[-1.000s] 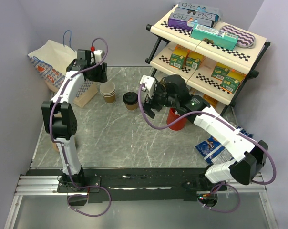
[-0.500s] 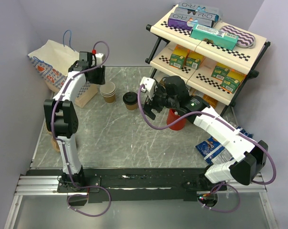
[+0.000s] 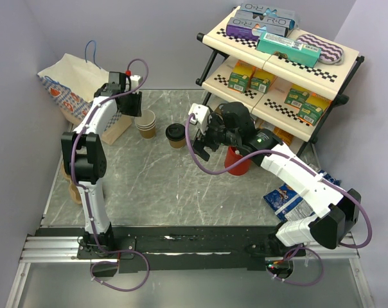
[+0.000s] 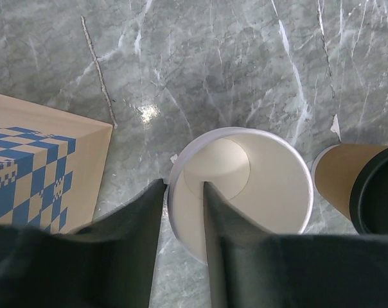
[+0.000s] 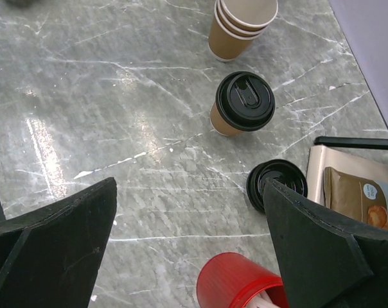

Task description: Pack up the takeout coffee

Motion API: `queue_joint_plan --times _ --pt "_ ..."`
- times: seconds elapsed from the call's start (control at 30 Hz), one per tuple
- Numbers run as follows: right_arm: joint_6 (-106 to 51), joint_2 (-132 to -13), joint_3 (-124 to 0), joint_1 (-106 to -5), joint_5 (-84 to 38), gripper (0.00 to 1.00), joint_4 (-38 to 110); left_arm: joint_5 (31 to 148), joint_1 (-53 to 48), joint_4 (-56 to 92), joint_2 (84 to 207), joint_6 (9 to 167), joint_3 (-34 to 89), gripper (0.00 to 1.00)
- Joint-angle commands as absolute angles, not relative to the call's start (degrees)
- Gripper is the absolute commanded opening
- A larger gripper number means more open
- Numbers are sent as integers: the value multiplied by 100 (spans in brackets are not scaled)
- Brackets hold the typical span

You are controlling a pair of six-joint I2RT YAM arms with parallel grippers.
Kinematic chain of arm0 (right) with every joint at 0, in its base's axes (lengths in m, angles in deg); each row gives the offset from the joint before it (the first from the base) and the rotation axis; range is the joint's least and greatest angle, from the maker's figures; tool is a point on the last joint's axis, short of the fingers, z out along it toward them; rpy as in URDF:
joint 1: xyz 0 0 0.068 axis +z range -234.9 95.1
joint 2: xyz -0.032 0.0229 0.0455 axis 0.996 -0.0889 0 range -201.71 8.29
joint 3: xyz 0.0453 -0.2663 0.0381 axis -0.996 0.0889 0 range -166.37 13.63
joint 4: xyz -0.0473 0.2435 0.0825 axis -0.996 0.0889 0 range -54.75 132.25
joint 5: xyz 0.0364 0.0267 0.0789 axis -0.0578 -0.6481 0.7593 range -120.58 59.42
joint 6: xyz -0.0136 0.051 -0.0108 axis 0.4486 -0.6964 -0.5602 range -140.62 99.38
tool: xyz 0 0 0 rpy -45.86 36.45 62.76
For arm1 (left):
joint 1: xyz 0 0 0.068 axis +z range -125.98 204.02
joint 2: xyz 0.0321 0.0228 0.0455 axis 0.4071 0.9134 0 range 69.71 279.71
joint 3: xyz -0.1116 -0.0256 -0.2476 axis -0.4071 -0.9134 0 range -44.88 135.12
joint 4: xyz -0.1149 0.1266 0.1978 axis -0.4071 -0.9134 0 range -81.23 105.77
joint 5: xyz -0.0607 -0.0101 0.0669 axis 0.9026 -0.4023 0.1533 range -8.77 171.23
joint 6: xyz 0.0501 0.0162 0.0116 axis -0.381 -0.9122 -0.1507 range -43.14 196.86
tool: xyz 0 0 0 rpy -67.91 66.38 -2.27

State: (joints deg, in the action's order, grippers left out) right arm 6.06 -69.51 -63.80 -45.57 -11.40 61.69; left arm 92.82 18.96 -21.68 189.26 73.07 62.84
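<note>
One lidded brown cup (image 3: 175,133) with a black lid stands mid-table; it also shows in the right wrist view (image 5: 244,102) and at the right edge of the left wrist view (image 4: 374,192). No second lidded cup shows. A loose black lid (image 5: 277,185) lies on the table. A stack of lidless cups (image 3: 144,123), white inside (image 4: 258,186), stands to the left of the lidded cup. My left gripper (image 3: 133,109) (image 4: 183,186) straddles the stack's left rim, one finger outside and one inside, with a narrow gap. My right gripper (image 3: 202,144) (image 5: 189,192) is wide open and empty, above the table to the right of the lidded cup.
A paper bag (image 3: 72,83) with blue check print (image 4: 40,160) lies at the back left, close to the stack. A red cup of stirrers (image 3: 238,160) (image 5: 236,282) stands under my right arm. A three-tier shelf (image 3: 277,58) stands at the back right. Snack bags (image 3: 287,196) (image 5: 364,199) lie to the right.
My left gripper has moved slightly down, toward the lidless stack. The right arm and the cups have not moved.
</note>
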Motion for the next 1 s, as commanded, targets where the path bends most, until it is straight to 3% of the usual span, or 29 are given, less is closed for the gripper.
queue_joint_plan --times 0.0,0.37,0.43,0.47,0.5,0.97 --pt "628 -6932 -6380 -4579 -1098 100 6065 9239 1893 -2132 18819 7282 6490 28" --pt "610 -6994 -6398 -4579 -1019 100 6065 9151 1893 -2141 18669 7238 6481 26" --pt "610 -7002 -6398 -4579 -1010 100 6065 9160 1884 -2141 18626 7247 6507 16" --pt "610 -7002 -6398 -4579 -1010 100 6074 9160 1884 -2132 18599 7247 6533 4" --pt "610 -7002 -6389 -4579 -1010 100 6074 9186 1893 -2123 18590 7256 6560 1" --pt "636 -7134 -6530 -4579 -904 100 6153 9581 1928 -2219 18388 7378 6701 1"
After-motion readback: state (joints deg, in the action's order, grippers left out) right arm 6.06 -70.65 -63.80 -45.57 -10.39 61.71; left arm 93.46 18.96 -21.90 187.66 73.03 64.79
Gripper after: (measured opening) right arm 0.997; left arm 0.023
